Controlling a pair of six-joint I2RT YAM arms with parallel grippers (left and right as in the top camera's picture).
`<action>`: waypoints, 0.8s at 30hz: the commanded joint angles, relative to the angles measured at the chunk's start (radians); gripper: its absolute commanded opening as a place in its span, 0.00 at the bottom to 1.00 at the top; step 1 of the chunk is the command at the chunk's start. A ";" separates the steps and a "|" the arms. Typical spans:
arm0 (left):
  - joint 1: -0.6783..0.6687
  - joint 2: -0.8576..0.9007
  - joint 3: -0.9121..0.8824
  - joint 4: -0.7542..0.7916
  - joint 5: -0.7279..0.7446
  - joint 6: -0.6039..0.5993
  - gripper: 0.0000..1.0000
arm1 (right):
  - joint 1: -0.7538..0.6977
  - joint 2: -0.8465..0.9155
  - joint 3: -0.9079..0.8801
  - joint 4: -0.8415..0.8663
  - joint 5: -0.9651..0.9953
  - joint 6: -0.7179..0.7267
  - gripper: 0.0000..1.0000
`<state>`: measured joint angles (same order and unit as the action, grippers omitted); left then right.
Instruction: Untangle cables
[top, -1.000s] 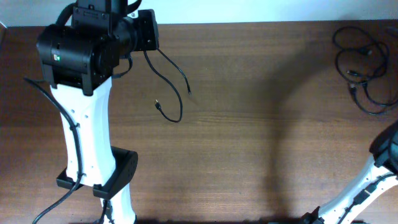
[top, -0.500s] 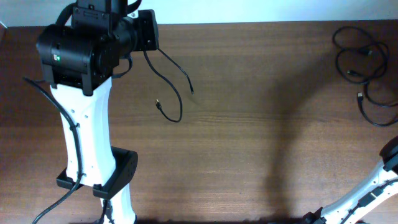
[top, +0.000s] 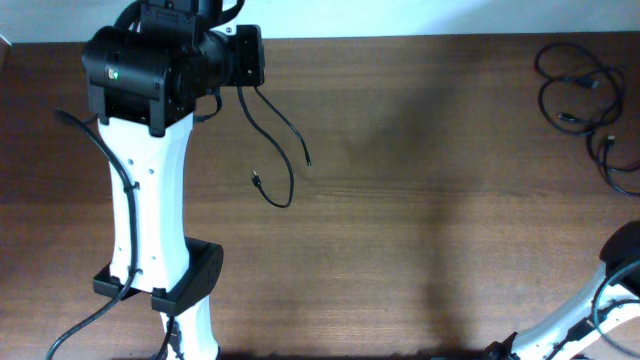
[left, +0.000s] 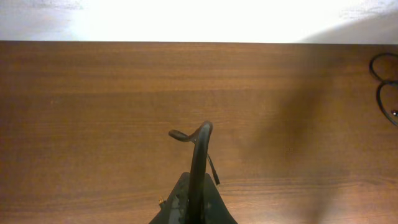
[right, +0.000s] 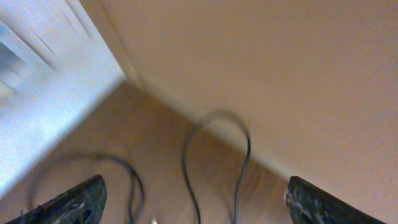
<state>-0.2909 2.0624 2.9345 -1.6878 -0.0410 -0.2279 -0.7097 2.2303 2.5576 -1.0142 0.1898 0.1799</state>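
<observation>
My left gripper (top: 248, 62) hangs over the table's back left, shut on one thin black cable (top: 272, 132). That cable dangles in a loop, with its two plug ends (top: 256, 179) low above the wood. In the left wrist view it rises from between the closed jaws of that gripper (left: 198, 190) as a black cable (left: 199, 149). Several more cables (top: 585, 95) lie tangled at the back right corner. My right gripper (right: 196, 202) is open, its fingers (right: 68, 202) wide apart. Blurred cable loops (right: 214, 140) lie below it, and it touches none of them.
The right arm's link (top: 625, 255) shows only at the lower right edge of the overhead view. The left arm's white column and base (top: 160, 280) stand at the front left. A pale wall borders the table's far edge (left: 199, 41).
My right gripper has opened and has risen. A cable strand by the pile has shifted right. The left arm has moved slightly right with its cable.
</observation>
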 joint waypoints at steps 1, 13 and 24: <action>-0.004 -0.015 -0.002 0.000 -0.007 0.021 0.00 | 0.046 0.041 -0.053 -0.023 -0.029 0.008 0.91; -0.118 -0.009 -0.022 0.142 0.039 0.020 0.00 | 0.503 -0.167 -0.052 -0.209 -0.051 -0.105 0.92; -0.362 0.219 -0.285 0.496 0.311 0.019 0.00 | 0.459 -0.357 -0.051 -0.203 -0.047 -0.106 0.98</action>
<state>-0.6109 2.2284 2.6492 -1.2259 0.2016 -0.2241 -0.2379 1.9190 2.4908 -1.2201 0.1371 0.0750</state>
